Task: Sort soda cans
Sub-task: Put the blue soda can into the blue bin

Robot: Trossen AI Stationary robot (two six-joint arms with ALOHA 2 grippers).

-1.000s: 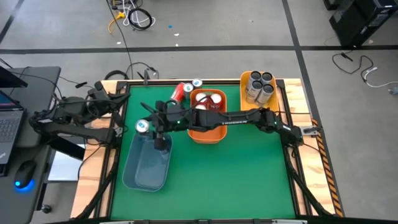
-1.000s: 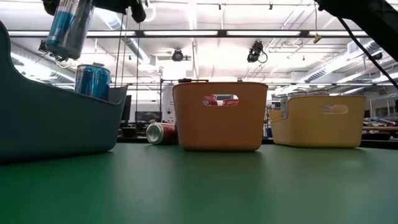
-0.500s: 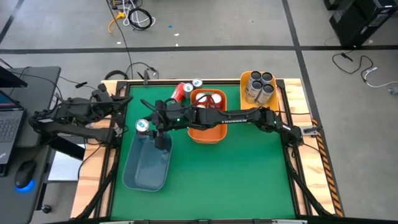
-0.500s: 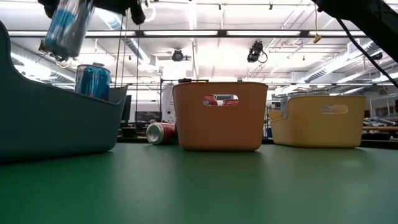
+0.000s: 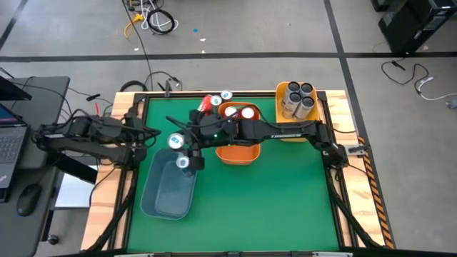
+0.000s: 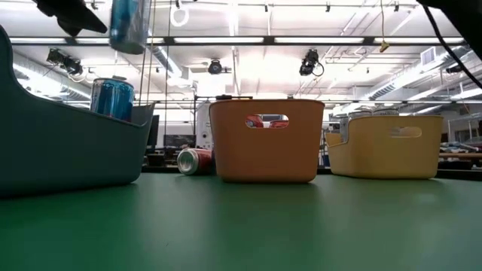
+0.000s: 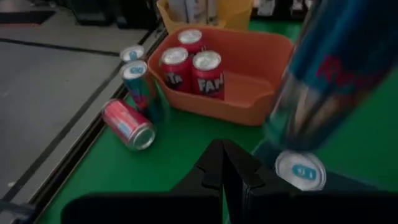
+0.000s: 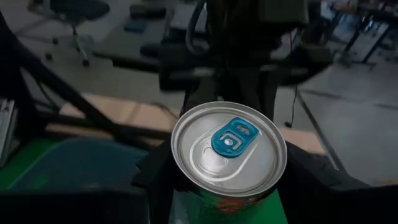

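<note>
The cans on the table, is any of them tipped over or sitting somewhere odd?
Yes. One red can lies on its side on the green mat beside the orange bin, not in any bin. A teal can stands upright next to it, also outside the bins. The right gripper holds another teal can above the blue bin.

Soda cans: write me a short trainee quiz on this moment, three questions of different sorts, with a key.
1. True or false: the right gripper holds a teal-blue can in the air.
2. How many red cans stand in the orange bin? A two, B three, C five.
3. Fill in: the red can on the table lies on its ___.
Key: 1 true; 2 B; 3 side.
</note>
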